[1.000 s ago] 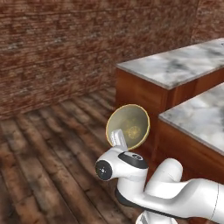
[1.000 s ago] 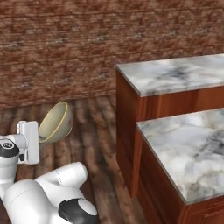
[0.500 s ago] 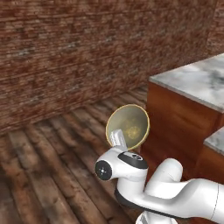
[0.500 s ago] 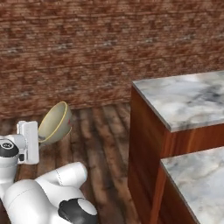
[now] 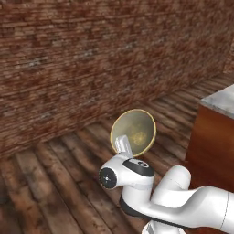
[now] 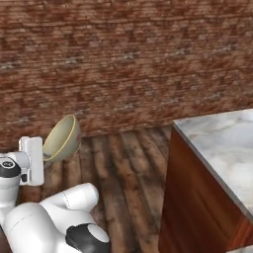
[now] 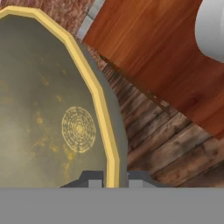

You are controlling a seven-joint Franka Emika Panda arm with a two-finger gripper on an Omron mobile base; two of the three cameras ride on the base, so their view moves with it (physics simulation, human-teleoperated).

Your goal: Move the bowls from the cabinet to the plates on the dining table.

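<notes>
Plainly, bowl [image 5: 134, 131] unlettered, ring pattern inside.

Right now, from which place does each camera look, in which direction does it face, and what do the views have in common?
Left base view: behind the arm on its left, facing the brick wall; the arm rises at lower right, holding the tan bowl.
Right base view: behind on its right, facing that wall; the arm at lower left, the dining table at right.
Hand view: on the hand, along the gripper, whose fingers pinch the bowl's rim.
Shared: the bowl, wooden floor.
</notes>
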